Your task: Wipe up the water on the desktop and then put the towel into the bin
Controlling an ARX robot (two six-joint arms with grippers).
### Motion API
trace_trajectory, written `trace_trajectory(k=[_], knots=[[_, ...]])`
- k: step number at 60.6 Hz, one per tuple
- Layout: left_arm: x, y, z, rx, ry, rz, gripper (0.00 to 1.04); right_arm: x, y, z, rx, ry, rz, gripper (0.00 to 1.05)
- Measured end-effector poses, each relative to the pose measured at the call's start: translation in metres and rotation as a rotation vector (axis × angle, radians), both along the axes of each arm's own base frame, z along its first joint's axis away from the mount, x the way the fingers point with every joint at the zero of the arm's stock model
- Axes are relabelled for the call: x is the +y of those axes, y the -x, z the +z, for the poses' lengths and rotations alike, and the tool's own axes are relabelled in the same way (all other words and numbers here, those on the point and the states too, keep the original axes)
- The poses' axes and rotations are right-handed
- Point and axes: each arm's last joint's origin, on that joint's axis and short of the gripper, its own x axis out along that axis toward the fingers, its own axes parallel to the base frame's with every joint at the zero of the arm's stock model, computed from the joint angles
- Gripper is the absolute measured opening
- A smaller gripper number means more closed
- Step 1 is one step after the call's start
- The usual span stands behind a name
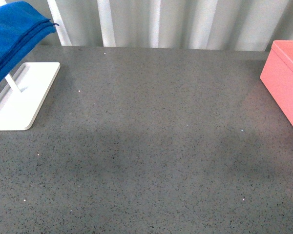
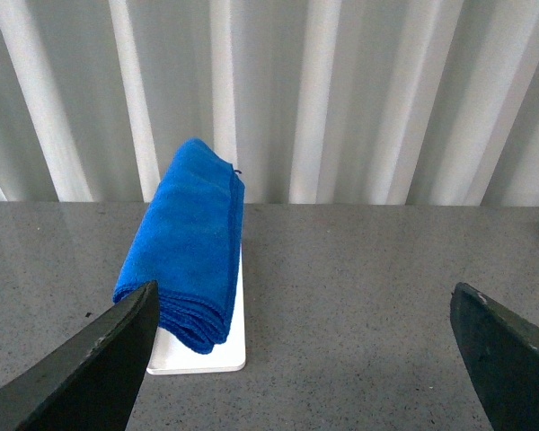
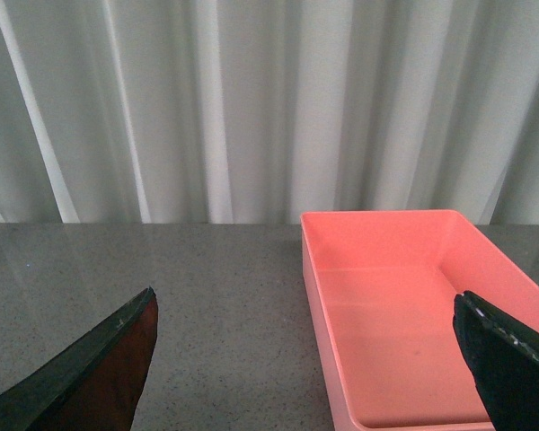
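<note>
Two things frame my view. Far left, the fuzzy blue towel hangs folded over the white flat-based rack. Speckled grey stone desktop runs across to the smooth salmon-pink bin at far right. My left gripper hovers with jaws wide apart, the towel ahead beyond one finger. The right gripper is equally spread, holds nothing and faces the bin.

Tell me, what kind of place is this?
Probably a robot practice bench, not a home: a grey desktop, a plain white curtain behind it, and just a blue towel on a white rack and a pink bin.
</note>
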Motion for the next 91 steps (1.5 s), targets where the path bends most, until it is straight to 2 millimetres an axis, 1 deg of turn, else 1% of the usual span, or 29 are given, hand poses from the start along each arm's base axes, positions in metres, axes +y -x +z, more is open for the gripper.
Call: trace_trajectory(k=[26, 27, 28, 30, 33, 35, 39, 42, 45, 47, 48, 50, 51, 53, 56, 60, 61, 65, 66, 68, 72, 74, 77, 83, 91], knots=[[0.0, 0.0, 0.0, 0.01, 0.007, -0.009, 0.98, 0.0, 0.0, 0.0, 0.0, 0.0, 0.0, 0.98], [-0.001, -0.001, -0.002, 0.063, 0.022, -0.034, 0.98, 0.0, 0.0, 0.0, 0.0, 0.0, 0.0, 0.98], [-0.003, -0.001, -0.002, 0.178, 0.064, -0.079, 0.98, 0.0, 0.0, 0.0, 0.0, 0.0, 0.0, 0.98], [-0.008, -0.001, -0.001, 0.345, 0.12, -0.101, 0.98, 0.0, 0.0, 0.0, 0.0, 0.0, 0.0, 0.98], [-0.014, -0.003, -0.002, 0.483, 0.155, -0.11, 0.98, 0.0, 0.0, 0.0, 0.0, 0.0, 0.002, 0.98], [-0.019, -0.006, -0.001, 0.516, 0.162, -0.136, 0.98, 0.0, 0.0, 0.0, 0.0, 0.0, 0.0, 0.98], [-0.027, -0.017, 0.012, 0.504, 0.177, -0.197, 0.98, 0.0, 0.0, 0.0, 0.0, 0.0, 0.0, 0.98], [-0.034, -0.032, 0.03, 0.447, 0.18, -0.232, 0.98, 0.0, 0.0, 0.0, 0.0, 0.0, 0.0, 0.98], [-0.039, -0.045, 0.042, 0.411, 0.175, -0.246, 0.98, 0.0, 0.0, 0.0, 0.0, 0.0, 0.002, 0.98], [-0.045, -0.059, 0.052, 0.383, 0.173, -0.266, 0.98, 0.0, 0.0, 0.0, 0.0, 0.0, 0.001, 0.98], [-0.046, -0.063, 0.054, 0.379, 0.173, -0.272, 0.98, 0.0, 0.0, 0.0, 0.0, 0.0, 0.001, 0.98], [-0.053, -0.079, 0.061, 0.364, 0.159, -0.294, 0.98, 0.0, 0.0, 0.0, 0.0, 0.0, 0.001, 0.98], [-0.055, -0.084, 0.063, 0.361, 0.154, -0.3, 0.98, 0.0, 0.0, 0.0, 0.0, 0.0, 0.001, 0.98], [-0.061, -0.102, 0.067, 0.366, 0.138, -0.321, 0.98, 0.0, 0.0, 0.0, 0.0, 0.0, 0.001, 0.98], [-0.066, -0.119, 0.069, 0.39, 0.119, -0.34, 0.98, 0.0, 0.0, 0.0, 0.0, 0.0, 0.001, 0.98], [-0.073, -0.157, 0.072, 0.434, 0.066, -0.342, 0.98, 0.0, 0.0, 0.0, 0.0, 0.0, 0.001, 0.98], [-0.074, -0.162, 0.072, 0.439, 0.062, -0.338, 0.98, 0.0, 0.0, 0.0, 0.0, 0.0, 0.001, 0.98], [-0.077, -0.2, 0.076, 0.483, 0.004, -0.334, 0.98, 0.0, 0.0, 0.0, 0.0, 0.0, 0.001, 0.98], [-0.077, -0.205, 0.076, 0.487, -0.005, -0.329, 0.98, 0.0, 0.0, 0.0, 0.0, 0.0, 0.001, 0.98], [-0.077, -0.222, 0.077, 0.503, -0.046, -0.314, 0.98, 0.0, 0.0, 0.0, 0.0, 0.0, 0.001, 0.98], [-0.074, -0.251, 0.078, 0.541, -0.105, -0.287, 0.98, 0.0, 0.0, 0.0, 0.0, 0.0, 0.002, 0.98], [-0.072, -0.262, 0.078, 0.559, -0.127, -0.28, 0.98, 0.0, 0.0, 0.0, 0.0, 0.0, 0.001, 0.98], [-0.066, -0.282, 0.078, 0.612, -0.14, -0.271, 0.98, 0.0, 0.0, 0.0, 0.0, 0.0, 0.001, 0.98], [-0.051, -0.312, 0.078, 0.698, -0.164, -0.209, 0.98, 0.0, 0.0, 0.0, 0.0, 0.0, 0.001, 0.98], [-0.028, -0.343, 0.078, 0.778, -0.161, -0.101, 0.98, 0.0, 0.0, 0.0, 0.0, 0.0, 0.001, 0.98]])
